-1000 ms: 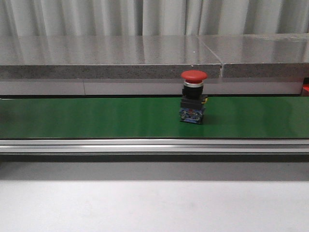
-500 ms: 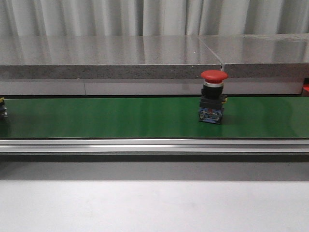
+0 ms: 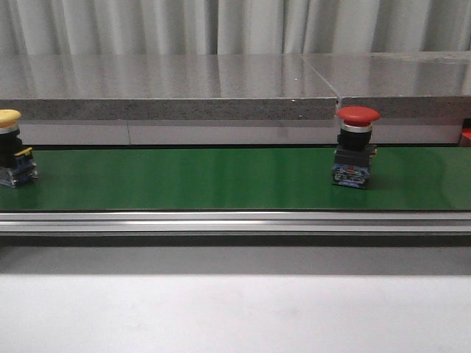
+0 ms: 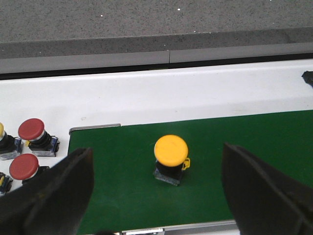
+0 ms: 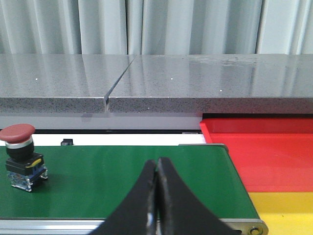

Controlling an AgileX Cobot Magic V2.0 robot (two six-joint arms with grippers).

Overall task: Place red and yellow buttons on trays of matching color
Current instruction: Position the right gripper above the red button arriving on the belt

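the red button (image 3: pixel 358 147) stands upright on the green belt (image 3: pixel 191 180), right of centre in the front view, while the yellow button (image 3: pixel 10 149) stands at the belt's far left edge. the left gripper (image 4: pixel 156 196) hangs over the yellow button with its fingers (image 4: pixel 58 191) spread wide apart, one on each side and clear of it. the right gripper (image 5: pixel 157 196) has its fingers pressed together with nothing between them, aimed along the belt; the red button sits off to one side of it, well apart. beyond the end of the belt lie the red tray (image 5: pixel 264 152) and, nearer the camera, the yellow tray (image 5: pixel 288 210). neither button is on a tray yet

what could go wrong, as i judge it: if the belt is running, a button may slide out from under the fingers before they close, so the grip lands on the cap rather than the body and tips it over. the right gripper must open first, and closed as it is it could knock the red button flat if it came down now. the trays sit side by side, so a careless drop near the seam could put a button on the wrong colour. beside the belt, in the left wrist view, spare buttons (image 4: pixel 32 142) stand close together and could be bumped by the near finger

no brand, label or writing can be read; the blue base of the red button shows small marks too fine to make out
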